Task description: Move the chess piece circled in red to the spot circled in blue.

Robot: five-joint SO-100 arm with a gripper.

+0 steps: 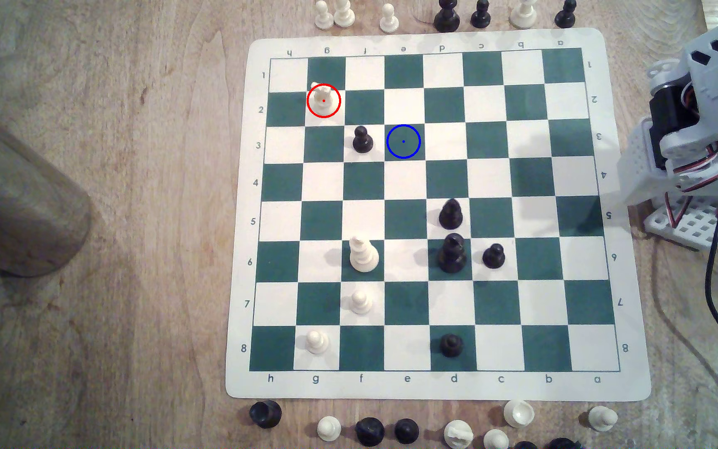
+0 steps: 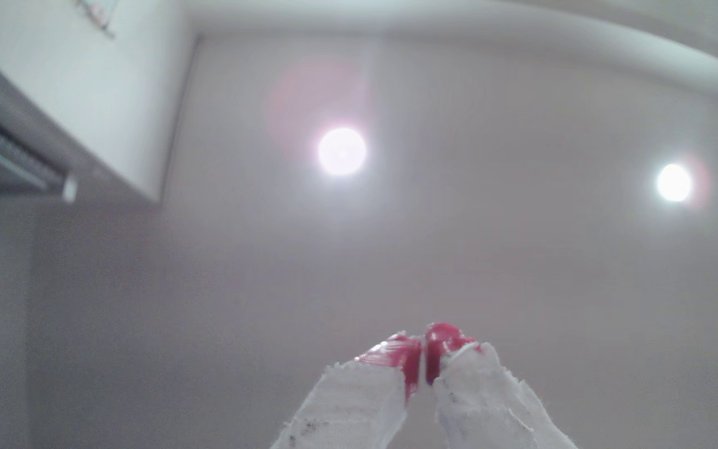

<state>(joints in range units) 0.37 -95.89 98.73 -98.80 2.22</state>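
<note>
Folding back on itself at the exterior view's right edge, the white 3D-printed arm (image 1: 702,125) sits off the green-and-white chess mat (image 1: 633,380) on its perforated white base, its black servo and red-and-white wires showing, and a black cable trails from it across the pale wooden table (image 1: 133,302). In the wrist view the gripper (image 2: 424,358) points up at a plain ceiling with two round bright lamps (image 2: 341,151); its two white-wrapped fingers with red tips (image 2: 409,354) are pressed together, only a thin slit between them, and nothing is held. On the mat, the cream-white rook-like chess piece (image 1: 322,97) stands upright inside a red ring on the white square g2, well apart from the arm. The blue-ringed dark green square (image 1: 403,141) at e3 is bare, and a black pawn (image 1: 362,139) stands just beside it on f3, towards the exterior view's left. A taller tiered white piece (image 1: 363,254) stands on f6. Captured pieces line the table above and below the mat, and a blurred brownish cylinder (image 1: 16,207) lies at the exterior view's left.
</note>
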